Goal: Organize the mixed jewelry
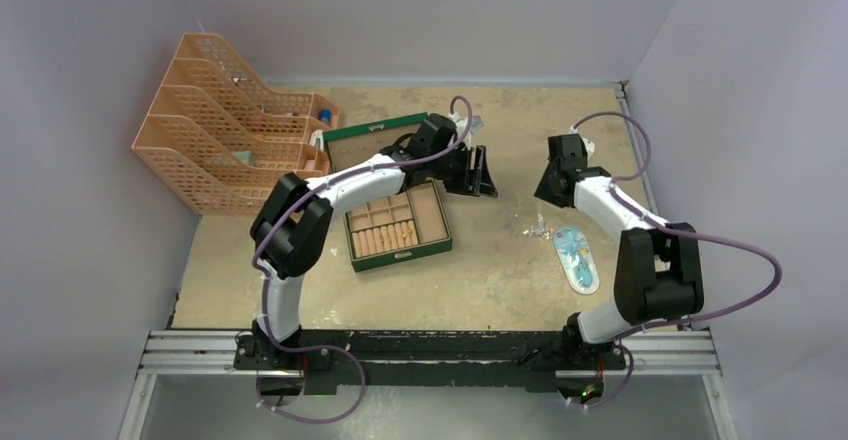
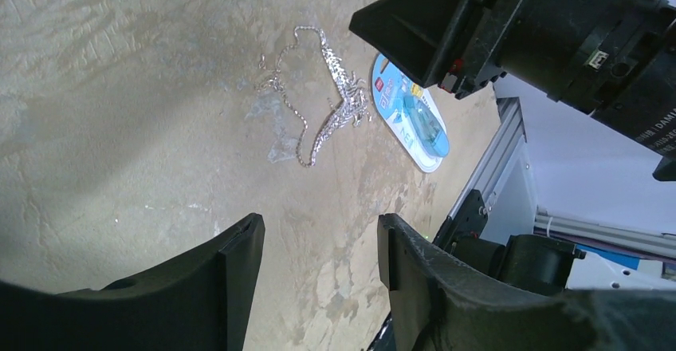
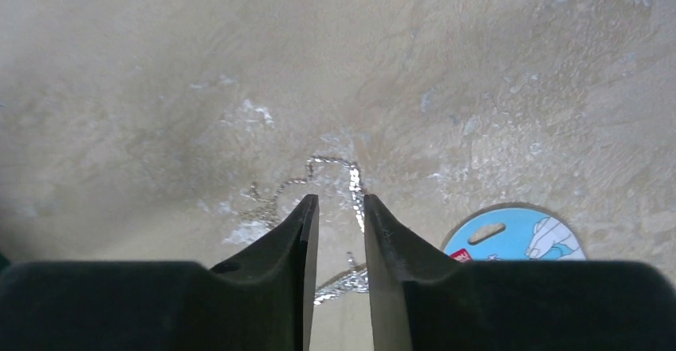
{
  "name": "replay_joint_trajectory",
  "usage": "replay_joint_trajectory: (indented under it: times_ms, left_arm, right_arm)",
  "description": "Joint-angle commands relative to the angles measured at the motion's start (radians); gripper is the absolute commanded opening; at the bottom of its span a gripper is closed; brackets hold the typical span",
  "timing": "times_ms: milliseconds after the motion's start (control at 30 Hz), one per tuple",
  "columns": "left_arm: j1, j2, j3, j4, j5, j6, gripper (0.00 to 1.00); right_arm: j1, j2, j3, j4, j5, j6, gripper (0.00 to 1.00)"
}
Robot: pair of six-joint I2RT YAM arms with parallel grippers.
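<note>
Mottled beige counter [image 1: 480, 270], pale walls on three sides. Silvery chain tangle [image 3: 335, 179] lies loose on the bare surface. It is just beside the light-blue packet [image 3: 514, 235] and well apart from the green box [image 1: 398, 226] with tan compartments.

Right tool [image 3: 339, 207] hangs above the tangle, fingers a narrow slit apart, nothing between them. Strands show past the tips. Left tool [image 2: 319, 231] hovers nearer the box, fingers wide apart, empty.

Step in hand, as I judge it: right tool takes up the chain.
- Widen the slit before descending.
- Come straight down over the thickest knot, not a single strand.
- Bring the tips to the counter and close gently.
- Lift slowly so trailing loops clear the packet.

Risk: thin links slip out, or snag and drag the packet.
</note>
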Motion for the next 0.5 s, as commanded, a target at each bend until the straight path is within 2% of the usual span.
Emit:
replay_joint_trajectory:
  times_ms: [0, 100, 267, 367, 467]
  left_arm:
    - [-0.011, -0.003, 0.054, -0.022, -0.024, -0.016, 0.54]
    - [-0.011, -0.007, 0.049, -0.026, -0.033, -0.010, 0.54]
    - [-0.011, -0.006, 0.045, -0.026, -0.030, -0.006, 0.54]
    - [-0.011, -0.001, 0.045, -0.024, -0.025, -0.006, 0.54]
    - [-0.011, 0.001, 0.043, -0.021, -0.021, -0.004, 0.54]
  right_arm:
    - [0.003, 0.025, -0.014, -0.040, 0.006, 0.025, 0.35]
    - [0.003, 0.036, -0.027, -0.037, -0.011, 0.027, 0.40]
    - [0.008, 0.059, -0.043, -0.034, -0.019, 0.021, 0.40]
    - [0.017, 0.076, -0.046, -0.035, -0.019, 0.019, 0.38]
    - [0.029, 0.100, -0.048, -0.036, -0.010, 0.016, 0.30]
